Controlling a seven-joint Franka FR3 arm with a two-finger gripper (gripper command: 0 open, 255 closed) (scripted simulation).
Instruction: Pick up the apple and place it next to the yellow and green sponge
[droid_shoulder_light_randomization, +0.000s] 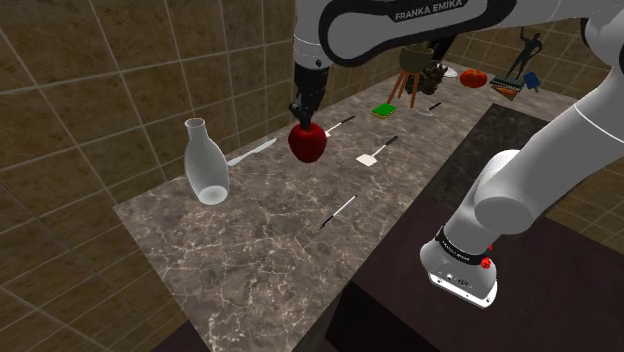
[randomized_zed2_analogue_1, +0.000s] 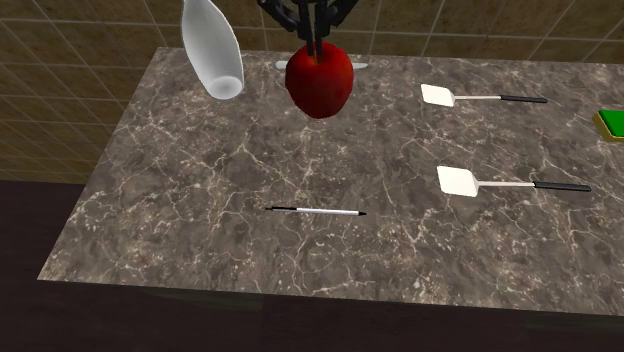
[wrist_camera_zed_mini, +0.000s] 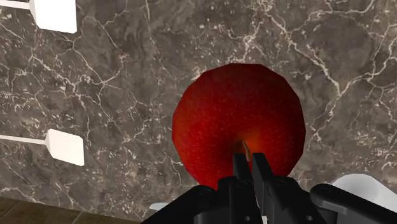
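The brand name "FRANKA EMIKA" is showing in dark capital letters on the glossy white upper link of the robot arm (droid_shoulder_light_randomization: 420, 14), in the shoulder view. The lettering is running along the link's rounded shell, close to the picture's top edge. Lower down, near the stand, a narrow black band (droid_shoulder_light_randomization: 458, 241) is wrapping around the arm's white base segment. It is carrying a line of small pale lettering that is coming out too small to read.

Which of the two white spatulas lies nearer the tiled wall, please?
The spatula level with the held apple; the other spatula lies nearer the counter's front edge.
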